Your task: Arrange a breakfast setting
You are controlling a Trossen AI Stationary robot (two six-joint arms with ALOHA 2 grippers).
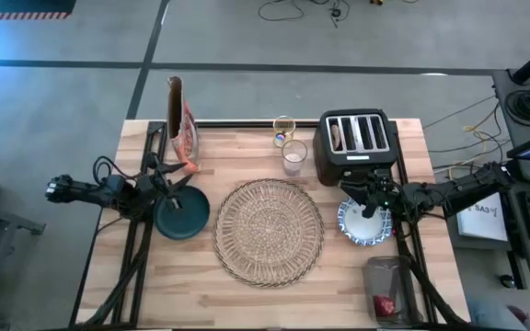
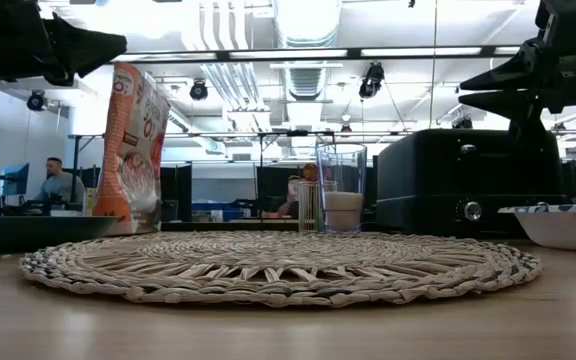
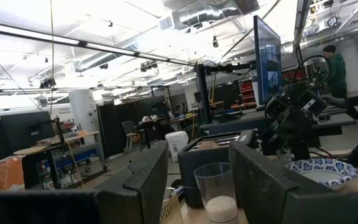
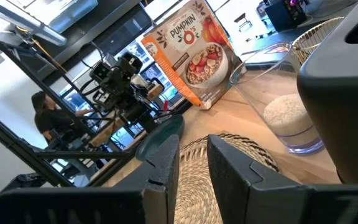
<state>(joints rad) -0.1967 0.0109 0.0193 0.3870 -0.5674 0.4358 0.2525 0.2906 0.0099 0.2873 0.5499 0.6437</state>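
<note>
Two grippers of mine are hanging over the table, both w/ fingers parted & holding nothing. My left gripper [image 1: 167,184] is hovering above the dark teal plate [image 1: 181,218] at the table's left side; its fingers [image 3: 138,180] are standing apart w/ a clear gap. My right gripper [image 1: 361,193] is sitting over the blue-and-white patterned bowl [image 1: 365,226] at the right side, just in front of the black toaster [image 1: 355,144]; its fingers [image 4: 163,158] are spread a little, empty. The woven wicker placemat [image 1: 269,229] is lying bare at centre, btwn plate & bowl. The small clear glass [image 1: 293,157], w/ sthg white in its bottom, is standing behind the mat, beside the toaster. The cereal bag [image 1: 179,121] is standing upright at the back left. A small dark-red fruit [image 1: 385,305] is lying inside a clear container [image 1: 389,285] at the front right.
</note>
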